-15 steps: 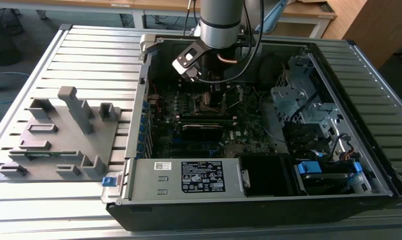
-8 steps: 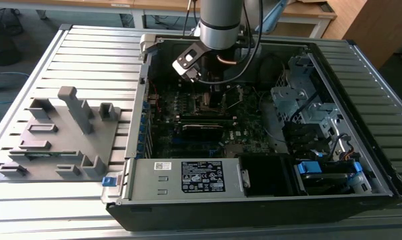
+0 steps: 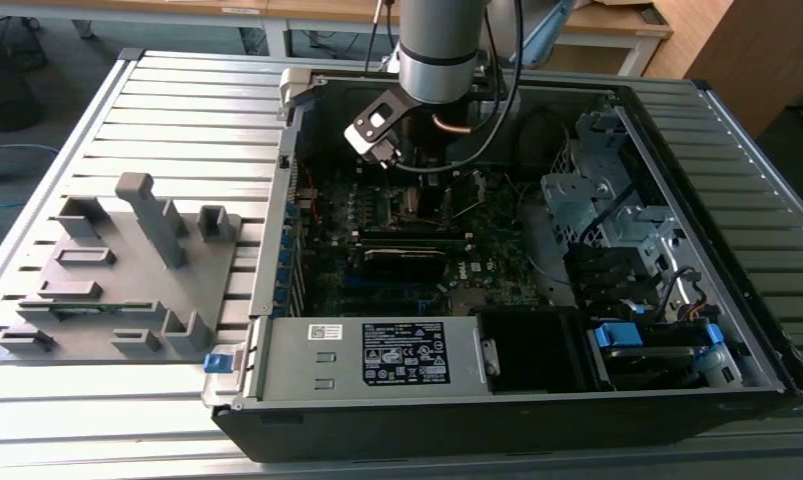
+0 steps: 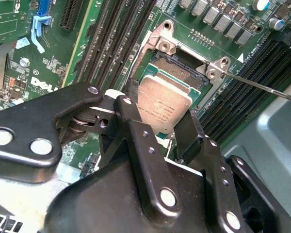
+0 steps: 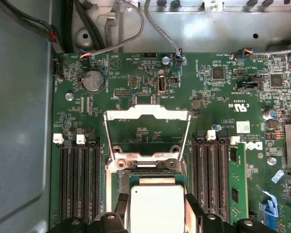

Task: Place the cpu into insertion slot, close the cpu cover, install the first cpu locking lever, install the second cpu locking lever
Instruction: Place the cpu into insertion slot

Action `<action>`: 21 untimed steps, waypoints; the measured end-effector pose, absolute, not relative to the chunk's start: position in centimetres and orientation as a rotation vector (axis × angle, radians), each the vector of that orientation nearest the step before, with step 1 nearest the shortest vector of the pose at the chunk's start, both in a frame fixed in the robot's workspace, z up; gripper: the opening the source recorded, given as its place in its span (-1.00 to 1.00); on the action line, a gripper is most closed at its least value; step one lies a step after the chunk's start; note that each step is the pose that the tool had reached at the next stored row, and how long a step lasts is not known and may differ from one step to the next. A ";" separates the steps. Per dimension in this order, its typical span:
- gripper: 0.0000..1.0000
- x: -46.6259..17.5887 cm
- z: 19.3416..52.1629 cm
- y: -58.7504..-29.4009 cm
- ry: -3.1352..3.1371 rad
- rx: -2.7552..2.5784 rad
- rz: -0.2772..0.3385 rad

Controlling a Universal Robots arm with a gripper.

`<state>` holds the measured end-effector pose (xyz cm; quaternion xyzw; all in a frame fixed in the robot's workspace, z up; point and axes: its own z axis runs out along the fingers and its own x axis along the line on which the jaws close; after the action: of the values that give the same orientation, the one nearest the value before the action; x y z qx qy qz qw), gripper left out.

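Here, the black two-fingered gripper (image 4: 158,109) clasps the small square silver-grey cpu (image 5: 156,206) by two opposite edges, directly over the square black insertion slot (image 4: 180,67). Beyond it, the thin silvery frame-shaped cpu cover (image 5: 148,112) stands swung open above the green motherboard (image 5: 218,102).

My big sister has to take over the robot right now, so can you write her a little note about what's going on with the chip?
End effector: shut on the chip, with a finger on each side.
Chip: right over the socket. I cannot tell if it is fully seated.
Cover: flipped open, swung back off the socket.
Done: the chip is at the socket.
Left: the cover is not closed and no lever is fastened. One thin lever sticks out free.
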<state>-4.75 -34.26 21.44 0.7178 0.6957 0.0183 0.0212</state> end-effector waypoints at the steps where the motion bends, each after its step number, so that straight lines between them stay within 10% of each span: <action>1: 0.07 -4.7 21.4 -34.2 2.156 2.225 0.057; 21: 0.07 -4.8 20.7 -33.9 2.183 2.201 0.060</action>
<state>-4.79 -33.93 20.69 0.7097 0.7039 0.0194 0.0202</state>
